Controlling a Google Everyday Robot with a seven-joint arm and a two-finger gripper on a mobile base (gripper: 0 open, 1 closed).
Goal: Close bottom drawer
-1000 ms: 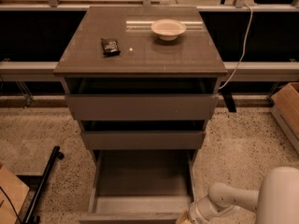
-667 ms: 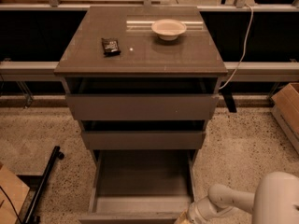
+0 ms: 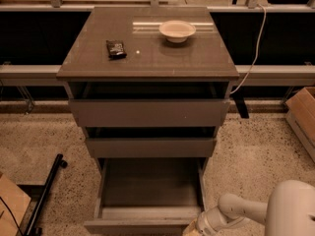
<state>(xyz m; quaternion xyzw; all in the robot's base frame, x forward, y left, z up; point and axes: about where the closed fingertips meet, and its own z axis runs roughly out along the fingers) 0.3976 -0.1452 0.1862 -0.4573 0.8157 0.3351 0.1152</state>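
The bottom drawer (image 3: 147,186) of the grey-brown cabinet is pulled far out toward me; its inside is empty and its flat front (image 3: 135,226) lies at the lower edge of the view. The middle drawer (image 3: 150,146) and the uppermost drawer (image 3: 147,112) are each pulled out a little. My white arm (image 3: 236,210) comes in from the lower right. The gripper (image 3: 194,230) is at the right end of the bottom drawer's front, cut off by the frame edge.
A white bowl (image 3: 177,30) and a small dark packet (image 3: 116,48) lie on the cabinet top (image 3: 147,58). A white cable (image 3: 253,48) hangs at the right. A cardboard box (image 3: 302,117) stands at the right, another (image 3: 10,208) at lower left, beside a black bar (image 3: 44,195).
My arm has shifted slightly lower at the drawer's front right corner. The bottom drawer has moved in slightly.
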